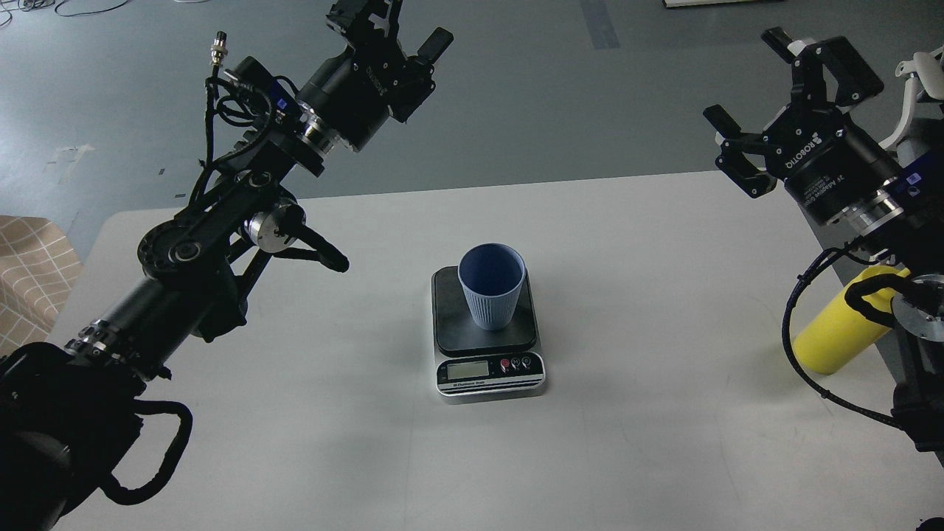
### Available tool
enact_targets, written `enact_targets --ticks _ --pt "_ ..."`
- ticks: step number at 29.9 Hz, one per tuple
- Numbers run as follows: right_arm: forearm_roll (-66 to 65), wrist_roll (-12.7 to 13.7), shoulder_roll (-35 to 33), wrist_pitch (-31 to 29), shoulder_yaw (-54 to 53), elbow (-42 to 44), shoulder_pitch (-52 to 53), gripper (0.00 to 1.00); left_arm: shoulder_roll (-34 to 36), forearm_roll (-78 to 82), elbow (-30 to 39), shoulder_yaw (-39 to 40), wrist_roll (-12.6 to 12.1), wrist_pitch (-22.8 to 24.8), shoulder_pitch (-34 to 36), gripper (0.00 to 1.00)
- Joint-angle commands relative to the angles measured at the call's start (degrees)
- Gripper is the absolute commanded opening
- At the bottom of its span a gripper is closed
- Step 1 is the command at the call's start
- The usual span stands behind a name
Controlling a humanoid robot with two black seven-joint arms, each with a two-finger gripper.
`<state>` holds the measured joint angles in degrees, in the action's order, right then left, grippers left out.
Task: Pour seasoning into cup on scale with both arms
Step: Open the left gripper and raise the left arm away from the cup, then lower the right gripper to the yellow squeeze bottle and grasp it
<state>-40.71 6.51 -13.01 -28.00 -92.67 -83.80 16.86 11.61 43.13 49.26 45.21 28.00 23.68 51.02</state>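
The dusty-blue ribbed cup [492, 286] stands upright on the dark platform of the scale [490, 375] in the middle of the white table. The yellow seasoning bottle [832, 341] stands at the table's right edge; its top is hidden behind my right arm. My left gripper [394, 26] is high above the table's far left, well clear of the cup, with its fingers spread and empty, partly cut off by the top edge. My right gripper [785, 99] is raised at the far right, above and behind the bottle, open and empty.
The white table [649, 442] ends at the far edge behind the scale and at the right beside the bottle. A beige checked object [29, 269] lies off the table's left edge. Grey floor lies beyond.
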Motion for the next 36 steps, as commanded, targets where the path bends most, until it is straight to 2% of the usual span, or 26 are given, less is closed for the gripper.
enact_targets --ticks 1,4,10,14,18,22,30,36 --pt "7.2 0.8 -0.3 0.0 -0.6 -1.4 -0.1 1.00 0.3 -0.1 0.0 0.1 0.0 1.1 -1.0 0.98" --pt "14.4 2.7 -1.9 0.0 -1.1 -3.6 -0.1 1.00 0.7 -0.1 0.2 0.1 0.0 1.5 -1.8 0.98" --pt "28.1 4.9 -7.3 0.0 -4.7 -6.3 -2.4 1.00 1.0 -0.1 0.4 0.0 0.0 1.8 -2.4 0.98" --pt "38.0 6.7 -12.6 0.0 -7.8 -6.4 -3.5 1.00 0.9 -0.1 0.4 -0.5 0.0 1.8 -2.4 0.98" --pt "43.9 6.9 -16.2 0.0 -11.3 -5.8 -5.7 1.00 0.6 0.0 0.4 -0.6 0.0 1.8 -2.4 0.98" --pt "53.6 9.3 -19.9 0.0 -15.4 -5.3 -10.7 0.99 0.2 0.0 0.4 -0.8 0.0 2.1 -2.3 0.98" --pt "67.3 14.5 -20.1 0.0 -21.7 -3.0 -18.8 1.00 -0.1 0.3 0.4 -1.0 0.0 3.5 -2.3 0.98" --pt "73.2 16.8 -19.2 0.0 -26.4 -3.0 -25.5 1.00 -0.2 0.6 0.5 -1.3 0.0 3.6 -2.3 0.98"
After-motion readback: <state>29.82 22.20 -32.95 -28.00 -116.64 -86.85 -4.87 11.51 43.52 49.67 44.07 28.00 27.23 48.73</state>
